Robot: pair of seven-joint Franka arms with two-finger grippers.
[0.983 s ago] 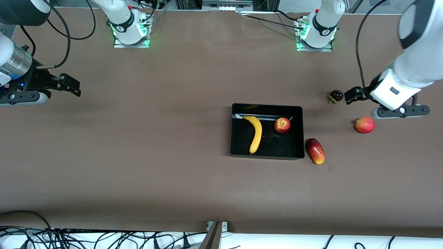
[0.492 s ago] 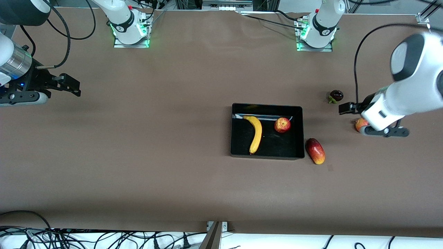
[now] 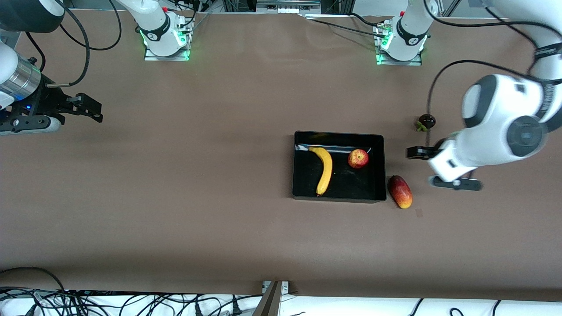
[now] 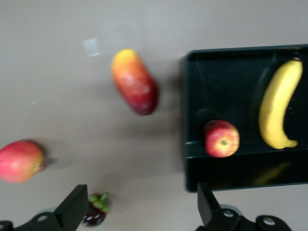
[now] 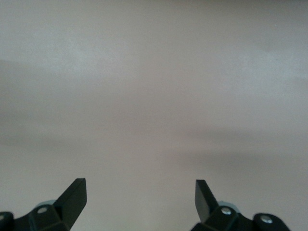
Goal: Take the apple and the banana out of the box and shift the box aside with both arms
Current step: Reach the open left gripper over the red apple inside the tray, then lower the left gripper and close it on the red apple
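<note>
No readable brand names or writing on anything here, so shapes and surfaces it is.

The box (image 3: 338, 194) is a shallow glossy black tray with low walls, sitting on the matte brown table (image 3: 175, 197) a bit toward the left arm's end. Inside it, the banana (image 3: 324, 169) lies long, curved and smooth yellow, and the apple (image 3: 358, 158) sits beside it, small and round, red with yellow streaks and a stem dimple.

Just beside the box on the table is an oblong red-yellow mango (image 3: 400, 191). A rounder red fruit (image 4: 20, 160) shows only in the left wrist view, well apart from the box. A small dark purple fruit (image 3: 426, 120) with a green stem cap sits farther from the front camera than the mango.

The left gripper (image 4: 139, 211) hangs over bare table near the mango, black fingers spread wide, gripping nothing. The right gripper (image 5: 139, 197) waits at the right arm's end of the table, also spread wide and empty.
</note>
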